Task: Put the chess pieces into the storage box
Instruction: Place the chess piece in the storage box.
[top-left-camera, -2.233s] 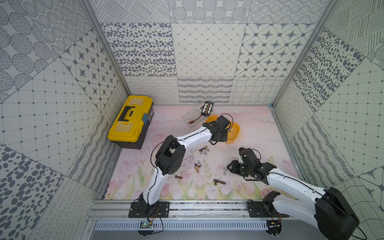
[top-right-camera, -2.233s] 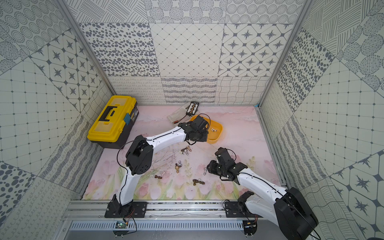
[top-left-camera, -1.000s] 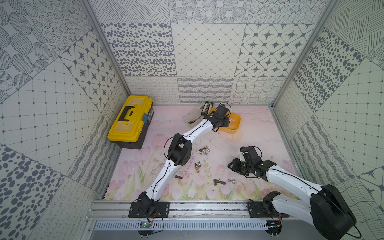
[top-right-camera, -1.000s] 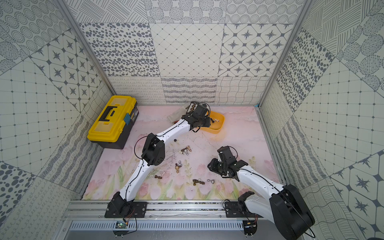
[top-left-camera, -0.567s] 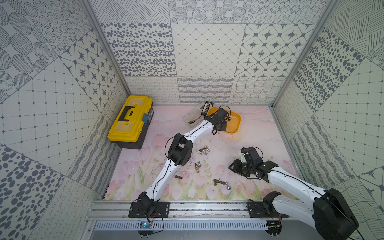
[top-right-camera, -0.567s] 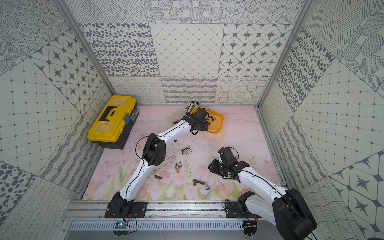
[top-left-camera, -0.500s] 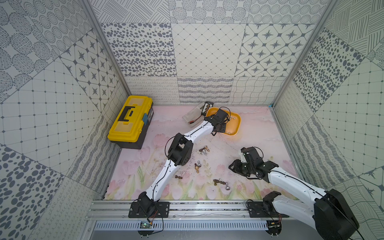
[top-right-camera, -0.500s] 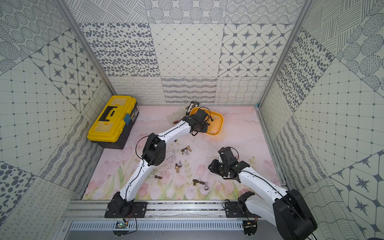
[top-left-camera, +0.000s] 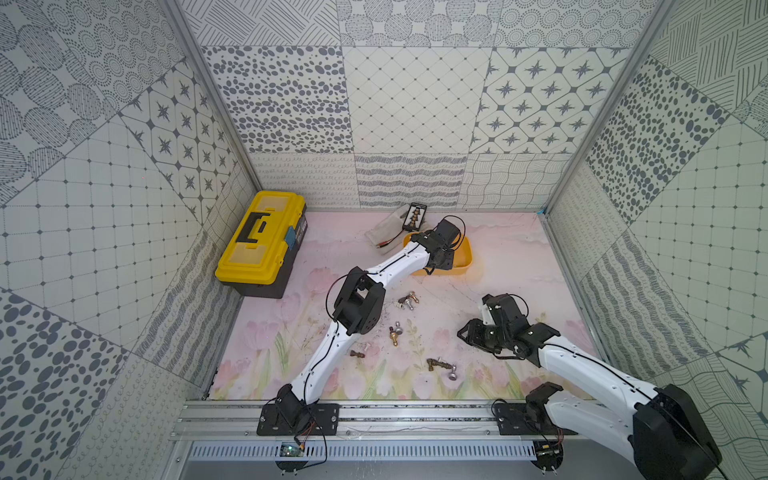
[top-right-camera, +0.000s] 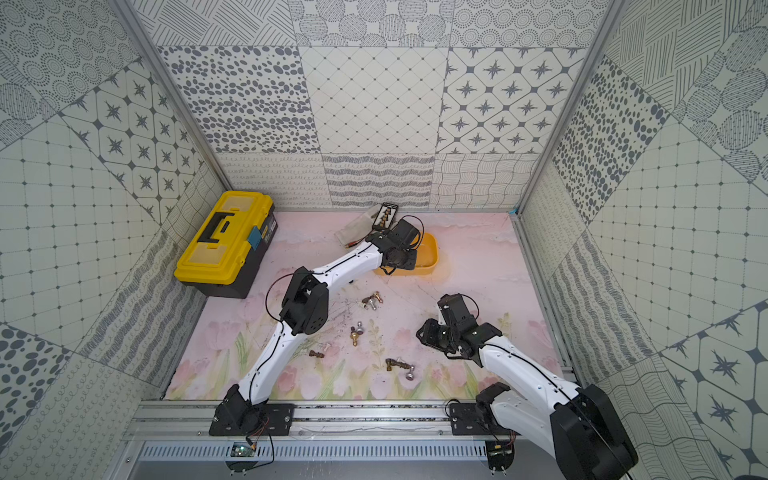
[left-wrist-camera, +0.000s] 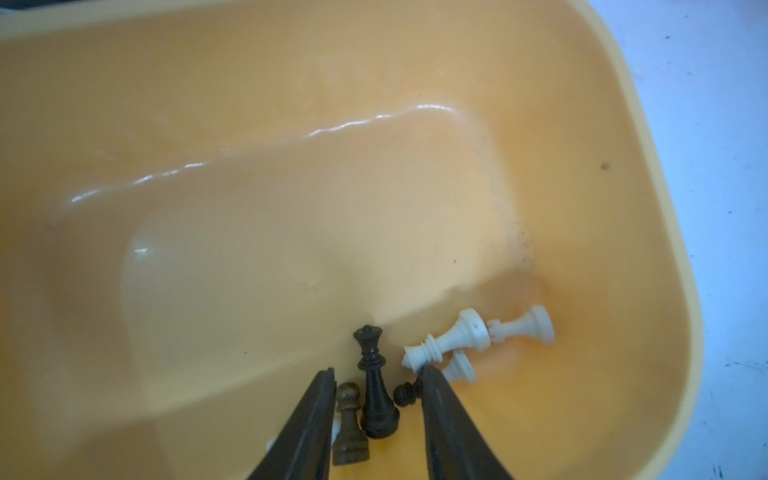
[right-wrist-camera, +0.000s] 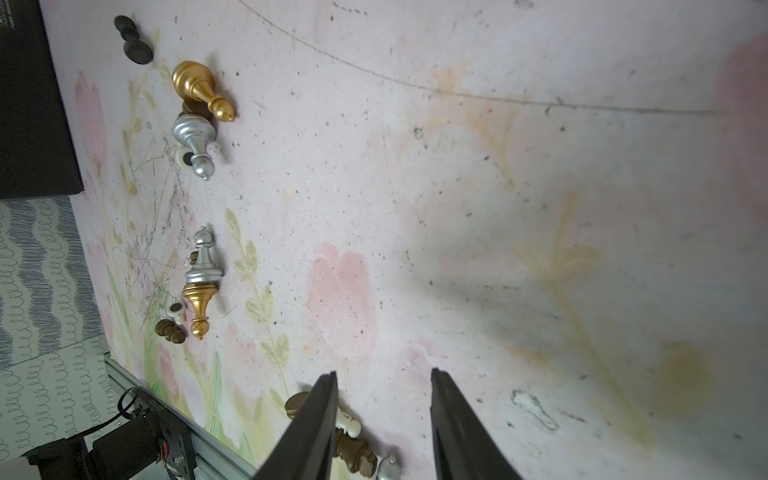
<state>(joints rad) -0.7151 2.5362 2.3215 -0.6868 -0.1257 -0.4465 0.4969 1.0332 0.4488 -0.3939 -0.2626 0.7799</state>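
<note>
The storage box (top-left-camera: 465, 259) (top-right-camera: 432, 253) is a shallow yellow-orange tray at the back of the mat. My left gripper (left-wrist-camera: 378, 370) (top-left-camera: 442, 257) hangs open just above its floor (left-wrist-camera: 291, 249). A black queen (left-wrist-camera: 374, 386) lies loose between the fingers, with a brown pawn (left-wrist-camera: 349, 428) beside it and white pieces (left-wrist-camera: 449, 340) close by. Several chess pieces lie scattered on the mat (top-left-camera: 407, 300) (top-left-camera: 440, 365), gold (right-wrist-camera: 203, 91) and silver (right-wrist-camera: 203, 257) among them. My right gripper (right-wrist-camera: 383, 372) (top-left-camera: 465, 332) is open and empty over bare mat, a brown piece (right-wrist-camera: 357, 451) just outside one finger.
A large yellow toolbox (top-left-camera: 262, 241) stands at the back left. A small black case with gold pieces (top-left-camera: 414, 216) and a clear pouch (top-left-camera: 384, 230) lie just behind the storage box. The metal rail (top-left-camera: 374, 415) runs along the front edge.
My left gripper was shut a second ago and has opened over the storage box, letting the black queen down into it. The right arm has barely moved.
</note>
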